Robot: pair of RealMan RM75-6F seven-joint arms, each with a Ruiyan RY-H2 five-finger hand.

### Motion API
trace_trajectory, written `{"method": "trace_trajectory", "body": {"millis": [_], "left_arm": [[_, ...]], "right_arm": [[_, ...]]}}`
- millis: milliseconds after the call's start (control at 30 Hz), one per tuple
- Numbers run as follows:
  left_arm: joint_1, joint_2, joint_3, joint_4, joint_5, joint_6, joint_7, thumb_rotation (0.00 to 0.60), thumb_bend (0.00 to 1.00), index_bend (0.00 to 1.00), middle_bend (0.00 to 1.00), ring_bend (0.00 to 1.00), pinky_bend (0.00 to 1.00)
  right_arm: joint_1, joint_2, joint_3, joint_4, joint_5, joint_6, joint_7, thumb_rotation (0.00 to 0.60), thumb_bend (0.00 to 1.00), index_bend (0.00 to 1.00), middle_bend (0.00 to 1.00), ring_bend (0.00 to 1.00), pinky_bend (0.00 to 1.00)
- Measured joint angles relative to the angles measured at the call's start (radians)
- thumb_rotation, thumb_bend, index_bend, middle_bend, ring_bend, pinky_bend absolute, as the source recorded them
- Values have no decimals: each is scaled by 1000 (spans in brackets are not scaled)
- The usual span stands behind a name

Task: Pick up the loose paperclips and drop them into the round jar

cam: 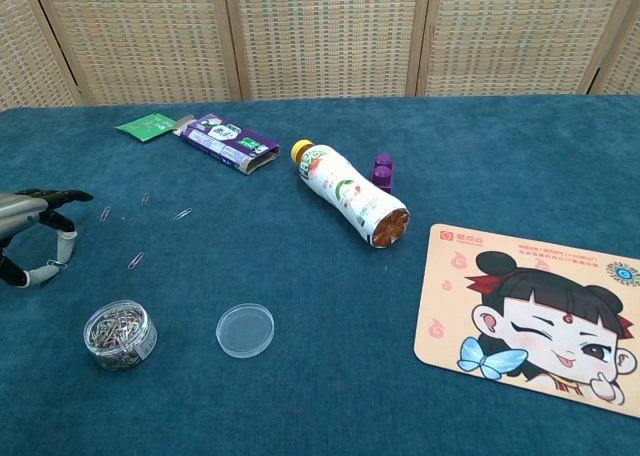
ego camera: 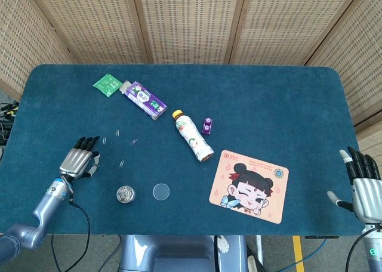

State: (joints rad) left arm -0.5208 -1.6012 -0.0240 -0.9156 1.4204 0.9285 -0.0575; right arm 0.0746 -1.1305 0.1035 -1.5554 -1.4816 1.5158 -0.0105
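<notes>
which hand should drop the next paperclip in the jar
Left. The left hand pinches a paperclip beside the round jar; the right hand sits open over the right table edge.

Blue felt counter (ego camera: 268, 99) has a lot on it: green packet (ego camera: 107, 84), purple carton (ego camera: 143, 99), tipped-over bottle (ego camera: 193, 136), small purple block (ego camera: 208, 126), cartoon mousepad (ego camera: 249, 186), round jar (ego camera: 125, 194) of clips, clear lid (ego camera: 160, 192), and a few loose paperclips (ego camera: 122, 163).
</notes>
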Motion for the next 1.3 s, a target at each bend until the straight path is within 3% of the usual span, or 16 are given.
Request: {"method": "trace_trajectory", "body": {"millis": [667, 967, 1300], "left_arm": [[1, 68, -15, -100, 15, 64, -14, 600, 418, 791, 0, 0, 0], [7, 160, 5, -286, 91, 150, 17, 600, 418, 791, 0, 0, 0], [19, 251, 101, -514, 242, 213, 134, 600, 419, 791, 0, 0, 0]], "right_arm": [[-1, 5, 0, -3, 0, 1, 10, 600, 0, 0, 0, 0, 0], [-2, 7, 0, -6, -1, 4, 11, 600, 0, 0, 0, 0, 0], [-5, 11, -1, -8, -4, 9, 14, 600, 0, 0, 0, 0, 0]]}}
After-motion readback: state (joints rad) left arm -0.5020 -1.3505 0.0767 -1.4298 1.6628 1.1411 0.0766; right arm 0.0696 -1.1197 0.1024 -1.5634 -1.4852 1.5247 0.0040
